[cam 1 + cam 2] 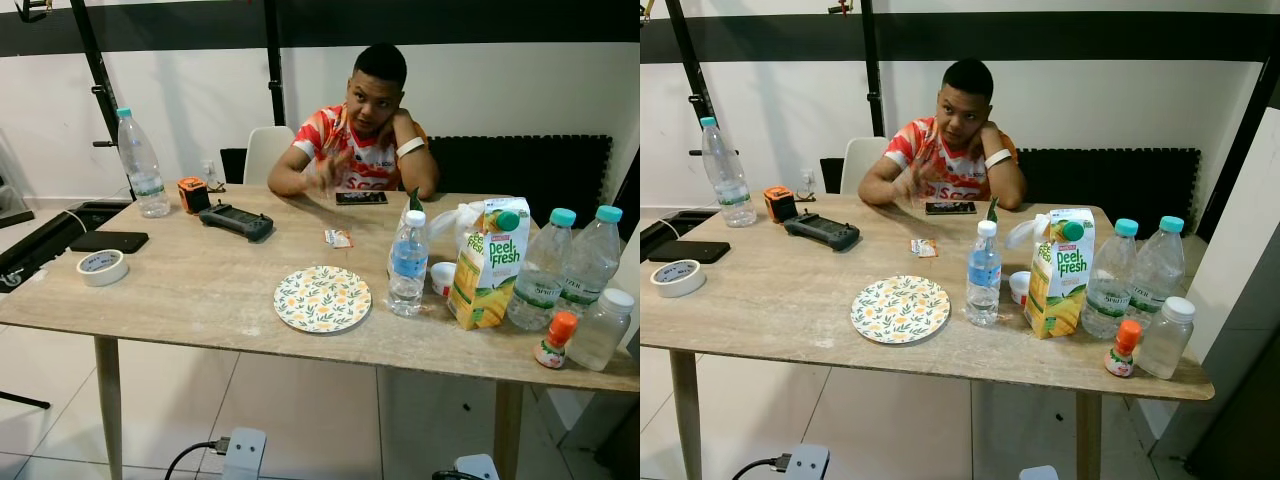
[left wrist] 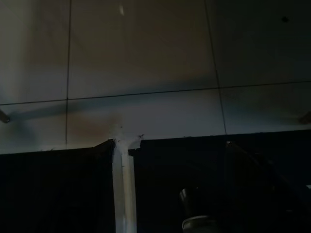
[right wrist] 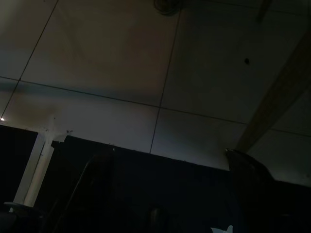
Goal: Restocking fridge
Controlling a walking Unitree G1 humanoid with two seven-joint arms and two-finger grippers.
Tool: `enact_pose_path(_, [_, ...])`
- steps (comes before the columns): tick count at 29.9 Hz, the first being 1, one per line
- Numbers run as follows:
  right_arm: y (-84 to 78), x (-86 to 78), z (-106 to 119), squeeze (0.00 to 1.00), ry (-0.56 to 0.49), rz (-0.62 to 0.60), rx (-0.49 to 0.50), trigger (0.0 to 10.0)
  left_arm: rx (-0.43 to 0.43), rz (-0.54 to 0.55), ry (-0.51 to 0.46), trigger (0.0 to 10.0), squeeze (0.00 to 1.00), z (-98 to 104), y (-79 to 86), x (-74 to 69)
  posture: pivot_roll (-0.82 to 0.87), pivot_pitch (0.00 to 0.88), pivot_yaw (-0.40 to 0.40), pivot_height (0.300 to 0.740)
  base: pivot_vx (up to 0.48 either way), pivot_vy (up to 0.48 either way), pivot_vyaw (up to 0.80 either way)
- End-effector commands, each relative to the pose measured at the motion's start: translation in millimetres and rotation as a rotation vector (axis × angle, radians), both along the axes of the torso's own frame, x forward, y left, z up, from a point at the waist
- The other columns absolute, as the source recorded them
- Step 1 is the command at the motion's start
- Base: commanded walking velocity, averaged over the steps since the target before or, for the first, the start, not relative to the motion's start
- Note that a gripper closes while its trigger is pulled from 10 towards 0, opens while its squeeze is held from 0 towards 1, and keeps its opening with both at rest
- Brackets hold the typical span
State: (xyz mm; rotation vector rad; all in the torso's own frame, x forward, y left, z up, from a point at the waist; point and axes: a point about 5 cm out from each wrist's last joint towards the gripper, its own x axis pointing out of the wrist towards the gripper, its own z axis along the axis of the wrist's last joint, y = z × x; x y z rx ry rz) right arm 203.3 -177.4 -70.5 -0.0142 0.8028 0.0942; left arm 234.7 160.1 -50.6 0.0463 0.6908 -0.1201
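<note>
you're facing the worktop (image 1: 200, 290) where the juice carton (image 1: 487, 262) and water bottles (image 1: 541, 268) stand grouped, no fridge in sight; both end effectors hang by the floor, whether clenched or released i cannot tell.

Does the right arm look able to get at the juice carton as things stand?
Probably yes. The juice carton stands near the table's front edge on the robot's right, with nothing in front of it; bottles crowd both sides. The arm hangs low over the floor, so it must rise first.

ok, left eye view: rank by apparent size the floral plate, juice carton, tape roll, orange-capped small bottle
1. Round floral-patterned plate and yellow-green Peel Fresh juice carton: look about alike, so unranked.
2. White roll of tape.
3. Small orange-capped bottle, though it sits nearer the camera.
</note>
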Motion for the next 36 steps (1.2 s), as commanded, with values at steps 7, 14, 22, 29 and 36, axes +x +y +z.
enact_pose_path(7, [-5.6, 1.9, 2.3, 0.0, -0.021, -0.017, 0.016, 0.0, -0.037, -0.003, -0.008, 0.0, 0.0, 1.5, -6.5, 2.4, -0.02, 0.026, 0.036, 0.74, 0.0, 0.0, 0.0])
enact_pose_path(14, [-7.7, 2.7, 3.1, 0.0, -0.025, -0.027, 0.016, 0.0, -0.028, 0.008, -0.011, 0.0, 0.0, 3.9, -5.6, 6.9, -0.03, 0.022, 0.045, 0.74, 0.0, 0.0, 0.0])
enact_pose_path(22, [-14.1, 1.4, 3.7, 0.0, -0.035, -0.043, 0.009, 0.0, -0.057, -0.017, -0.01, 0.0, 0.0, 6.2, -12.4, 11.2, -0.05, 0.022, 0.061, 0.74, 0.0, 0.0, 0.0])
enact_pose_path(29, [-24.9, 0.2, 4.0, 0.0, -0.028, -0.081, -0.051, 0.0, 0.013, -0.103, 0.019, 0.0, 0.0, 5.7, -20.2, 12.9, -0.06, 0.036, 0.064, 0.74, 0.0, 0.0, 0.0])
enact_pose_path(36, [-32.0, -0.6, 4.1, 0.0, -0.005, -0.063, -0.088, 10.0, 0.049, -0.062, 0.043, 10.0, 0.0, 2.7, -16.7, 10.7, -0.07, 0.047, 0.06, 0.74, 0.0, 0.0, 0.0])
